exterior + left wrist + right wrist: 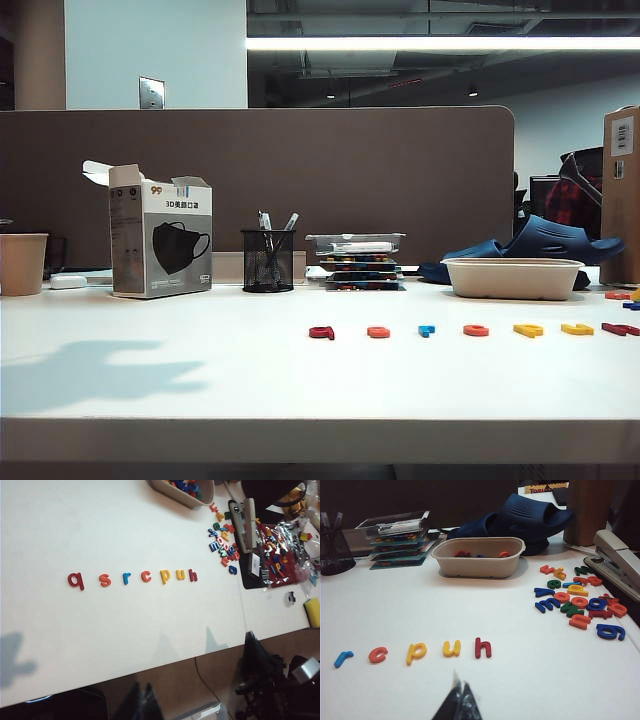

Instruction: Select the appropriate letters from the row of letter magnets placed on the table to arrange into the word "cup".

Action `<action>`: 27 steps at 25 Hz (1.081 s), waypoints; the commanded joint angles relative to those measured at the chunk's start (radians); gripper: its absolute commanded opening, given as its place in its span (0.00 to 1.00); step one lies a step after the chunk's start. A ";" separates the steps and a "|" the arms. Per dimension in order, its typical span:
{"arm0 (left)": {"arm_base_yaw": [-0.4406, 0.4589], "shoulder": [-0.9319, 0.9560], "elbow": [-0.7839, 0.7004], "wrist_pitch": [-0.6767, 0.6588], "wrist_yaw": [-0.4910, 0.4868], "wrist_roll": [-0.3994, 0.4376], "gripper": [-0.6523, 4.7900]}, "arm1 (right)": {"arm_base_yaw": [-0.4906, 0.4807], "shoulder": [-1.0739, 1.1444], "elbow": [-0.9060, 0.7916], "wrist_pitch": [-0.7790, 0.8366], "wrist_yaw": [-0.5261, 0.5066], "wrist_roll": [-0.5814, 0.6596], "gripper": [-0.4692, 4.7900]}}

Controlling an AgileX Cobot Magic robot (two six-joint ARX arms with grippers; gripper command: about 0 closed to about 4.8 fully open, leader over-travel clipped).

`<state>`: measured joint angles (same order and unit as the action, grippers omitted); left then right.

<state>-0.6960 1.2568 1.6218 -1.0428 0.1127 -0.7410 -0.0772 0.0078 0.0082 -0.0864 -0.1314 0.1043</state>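
Note:
The row of letter magnets lies on the white table (pixel 200 400), right of its middle: dark red q (pixel 75 580), orange s (pixel 104 579), blue r (pixel 126 578), orange-red c (pixel 146 576), yellow p (pixel 165 575), yellow u (pixel 180 574), dark red h (pixel 193 575). The right wrist view shows c (pixel 378 654), p (pixel 415 653) and u (pixel 451 648) close in front. My left gripper (pixel 142 700) is shut and empty, hovering beyond the table's front edge, well apart from the row. My right gripper (pixel 460 690) is shut and empty, held well above the table, short of the row. Neither gripper shows in the exterior view.
A beige bowl (pixel 477 557) holding letters stands behind the row. A loose pile of letters (pixel 577 602) and a stapler (pixel 615 550) lie at the right. Mask box (pixel 160 240), mesh pen holder (pixel 268 260), paper cup (pixel 22 263) and stacked trays (pixel 355 260) line the back.

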 commanded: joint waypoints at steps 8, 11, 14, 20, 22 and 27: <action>-0.104 0.049 0.004 0.054 -0.135 -0.057 0.11 | -0.001 -0.010 -0.008 0.016 0.005 -0.001 0.08; -0.132 0.054 0.004 0.063 -0.214 -0.057 0.11 | -0.001 -0.010 -0.008 0.016 0.006 0.000 0.08; -0.138 0.054 0.004 0.062 -0.221 -0.074 0.11 | -0.001 -0.010 -0.007 0.016 0.010 -0.001 0.08; -0.138 0.054 0.004 0.004 -0.225 -0.086 0.11 | -0.001 -0.010 -0.007 0.016 0.010 0.000 0.08; -0.138 0.054 0.004 -0.008 -0.225 -0.086 0.11 | -0.001 -0.010 -0.007 0.016 0.010 0.000 0.08; -0.138 0.054 0.004 -0.026 -0.225 -0.085 0.11 | -0.001 -0.010 -0.005 0.017 0.010 0.000 0.08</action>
<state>-0.8333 1.3144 1.6218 -1.0668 -0.1085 -0.8276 -0.0772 0.0078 0.0082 -0.0864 -0.1253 0.1043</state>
